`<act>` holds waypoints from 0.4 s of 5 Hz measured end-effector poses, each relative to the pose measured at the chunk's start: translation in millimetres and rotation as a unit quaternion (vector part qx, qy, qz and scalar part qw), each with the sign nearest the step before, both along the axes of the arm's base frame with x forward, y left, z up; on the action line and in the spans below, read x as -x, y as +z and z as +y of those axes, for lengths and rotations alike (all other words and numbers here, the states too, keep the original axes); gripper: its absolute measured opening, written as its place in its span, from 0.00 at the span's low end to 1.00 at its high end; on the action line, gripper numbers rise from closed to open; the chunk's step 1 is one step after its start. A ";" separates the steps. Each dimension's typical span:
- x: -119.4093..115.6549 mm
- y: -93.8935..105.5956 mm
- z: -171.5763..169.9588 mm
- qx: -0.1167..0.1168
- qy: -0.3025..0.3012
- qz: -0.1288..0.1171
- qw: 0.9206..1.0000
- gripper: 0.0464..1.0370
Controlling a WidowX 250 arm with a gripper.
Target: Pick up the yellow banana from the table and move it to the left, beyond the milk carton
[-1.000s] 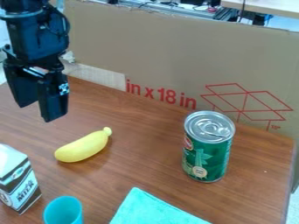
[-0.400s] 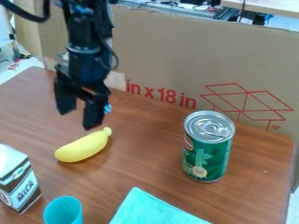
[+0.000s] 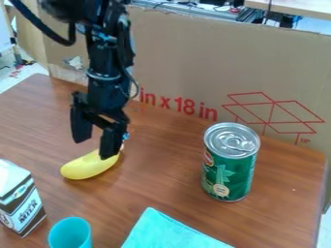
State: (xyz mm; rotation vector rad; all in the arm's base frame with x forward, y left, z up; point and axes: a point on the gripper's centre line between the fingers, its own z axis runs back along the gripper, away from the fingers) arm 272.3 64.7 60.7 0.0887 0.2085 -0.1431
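Observation:
The black gripper (image 3: 95,148) hangs over the left part of the wooden table, its two fingers spread apart with nothing between them. Just below it lies a yellow banana (image 3: 88,166); the right finger covers part of the banana's upper right end. Whether that finger touches the banana, I cannot tell. A green can (image 3: 229,164) with a silver lid stands upright on the right, well apart from the gripper.
At the lower left stands a milk carton (image 3: 22,203), with a blue cup (image 3: 70,233) beside it. A turquoise cloth (image 3: 167,232) lies at the front edge. Behind the table (image 3: 168,179) rises a cardboard panel (image 3: 188,58).
From the upper left, the gripper has moved right and then lower, and its right finger now overlaps the banana's end. The banana, can, carton, cup and cloth have stayed in place.

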 end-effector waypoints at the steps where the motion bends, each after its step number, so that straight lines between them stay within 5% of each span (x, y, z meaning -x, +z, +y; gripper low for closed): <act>1: 2.1 -11.7 5.3 0.005 0.005 0.020 1.000 0.97; 2: 4.7 -28.8 6.9 0.011 0.004 0.048 0.999 0.97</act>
